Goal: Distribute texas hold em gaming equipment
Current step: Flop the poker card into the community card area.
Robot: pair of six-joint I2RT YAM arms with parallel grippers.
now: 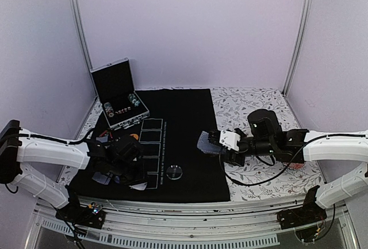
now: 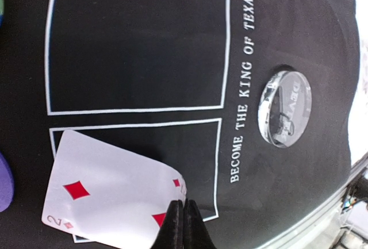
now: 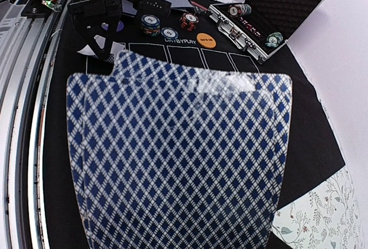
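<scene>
While the deal looks under way, the left gripper [image 2: 183, 221] sits at the near-left of the black mat [image 2: 138, 42]. Its fingers are pressed tight together, tips at the near edge of a face-up two of diamonds [image 2: 109, 191]. Whether they nip that thin edge or merely rest on it, I cannot tell. The card lies askew across the nearest printed card box, one corner spilling over the white outline. A purple disc [image 2: 3, 181] peeks in just to its left. Farther back on the left an open metal case [image 1: 112, 82] stands with chips in its tray. Short stacks of striped chips [image 3: 150, 23] and an orange disc [image 3: 206, 41] sit on the mat nearer than the case. Right of the row of boxes, close to the mat's near edge, lies a clear disc [image 2: 284, 108] — well apart from both arms. Right again, the right gripper [image 1: 214, 144] hovers over the mat's right side. Its fingers are half closed on a pack of cards [image 3: 178, 157], lattice backs toward its own camera, at least two cards slightly fanned.

The step in hand, as I judge it, is laying a board card in its box. Next, the left fingers would need to square the two inside the outline, or simply lift clear. After that comes taking the following card from the pack the right arm offers — without dragging the placed one along.
</scene>
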